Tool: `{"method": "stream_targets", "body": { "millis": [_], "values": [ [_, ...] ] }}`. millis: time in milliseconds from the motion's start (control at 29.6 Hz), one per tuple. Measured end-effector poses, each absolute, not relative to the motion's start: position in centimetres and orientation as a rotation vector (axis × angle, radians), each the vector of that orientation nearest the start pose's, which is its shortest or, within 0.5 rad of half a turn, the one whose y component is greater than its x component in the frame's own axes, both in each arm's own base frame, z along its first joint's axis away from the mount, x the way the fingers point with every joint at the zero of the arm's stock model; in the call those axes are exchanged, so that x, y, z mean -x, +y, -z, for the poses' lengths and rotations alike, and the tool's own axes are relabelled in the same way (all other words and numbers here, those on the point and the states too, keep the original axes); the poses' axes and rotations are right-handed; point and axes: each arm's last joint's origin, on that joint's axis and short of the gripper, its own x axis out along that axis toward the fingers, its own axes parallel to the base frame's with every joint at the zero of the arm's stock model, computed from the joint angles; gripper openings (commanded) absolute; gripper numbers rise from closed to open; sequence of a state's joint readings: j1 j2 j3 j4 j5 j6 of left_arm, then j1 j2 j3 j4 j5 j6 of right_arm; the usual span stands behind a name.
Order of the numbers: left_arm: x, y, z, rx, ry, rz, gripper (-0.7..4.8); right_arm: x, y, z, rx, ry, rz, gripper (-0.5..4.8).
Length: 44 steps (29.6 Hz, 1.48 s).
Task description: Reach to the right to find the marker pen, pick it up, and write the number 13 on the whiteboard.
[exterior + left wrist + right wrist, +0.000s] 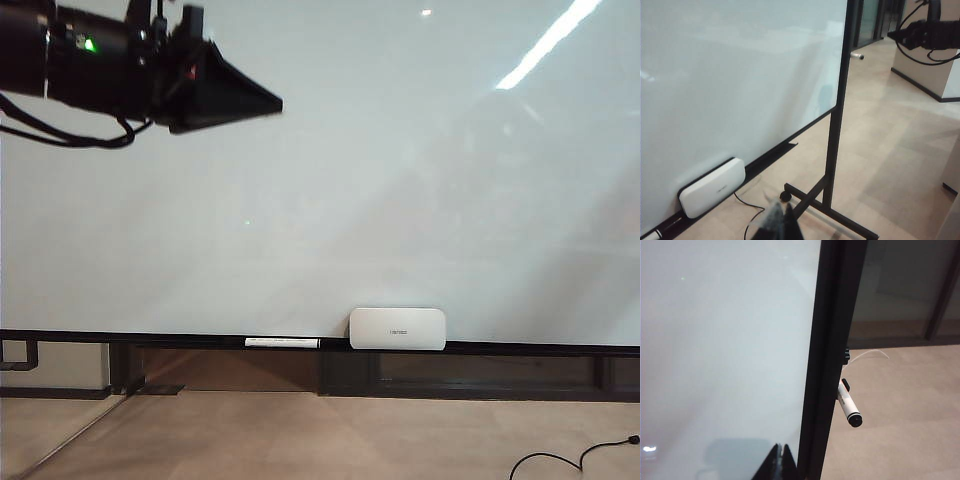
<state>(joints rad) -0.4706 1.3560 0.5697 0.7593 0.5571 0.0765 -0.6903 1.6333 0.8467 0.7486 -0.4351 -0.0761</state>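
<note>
left gripper (782,220): you see its jaws together, empty, low by the whiteboard (740,75).
right gripper (781,460): jaws together, near the marker pen (849,407).

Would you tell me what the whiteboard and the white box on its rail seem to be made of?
The whiteboard: a glossy, smooth coated panel, judging by the ceiling-light glare, in a black, probably metal frame. The white box: likely matte moulded plastic, with rounded corners and no glare.

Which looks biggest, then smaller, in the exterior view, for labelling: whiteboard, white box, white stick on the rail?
1. whiteboard, filling most of the view
2. white box, on the rail
3. white stick, thin, lying beside the box

All sit at the board, so nearness hardly skews this.
</note>
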Motion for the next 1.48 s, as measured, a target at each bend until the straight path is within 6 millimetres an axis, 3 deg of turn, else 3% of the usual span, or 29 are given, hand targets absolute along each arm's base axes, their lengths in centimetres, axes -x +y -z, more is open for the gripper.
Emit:
{"method": "stream_targets", "body": {
  "millis": [506, 607, 776, 1147, 1315, 1484],
  "values": [
    [-24.0, -14.0, -21.7, -0.083, 0.012, 1.029, -0.06, -29.0, -25.0, -17.0, 0.007, -0.038, 0.298, -0.01],
    [-24.0, -14.0, -21.7, -0.083, 0.011, 1.027, -0.06, -30.9, -26.9, -17.2, -0.001, -0.081, 0.286, -0.01],
    [-24.1, -14.0, -21.6, -0.09, 0.017, 1.019, -0.06, -33.6, -28.7, -16.2, -0.083, 0.003, 0.093, -0.01],
    [-24.2, -14.0, -20.9, -0.13, 0.048, 1.017, -0.06, -32.7, -29.7, -16.1, 0.034, 0.02, 0.083, -0.01],
    [-24.2, -14.0, -20.4, -0.152, 0.081, 1.02, -0.06, -32.8, -30.0, -13.5, 0.001, 0.062, 0.101, 0.0],
    [-24.3, -14.0, -20.2, -0.159, 0.085, 1.021, -0.06, -32.8, -30.1, -13.6, 0.039, 0.023, 0.102, 0.0]
  ]
}}
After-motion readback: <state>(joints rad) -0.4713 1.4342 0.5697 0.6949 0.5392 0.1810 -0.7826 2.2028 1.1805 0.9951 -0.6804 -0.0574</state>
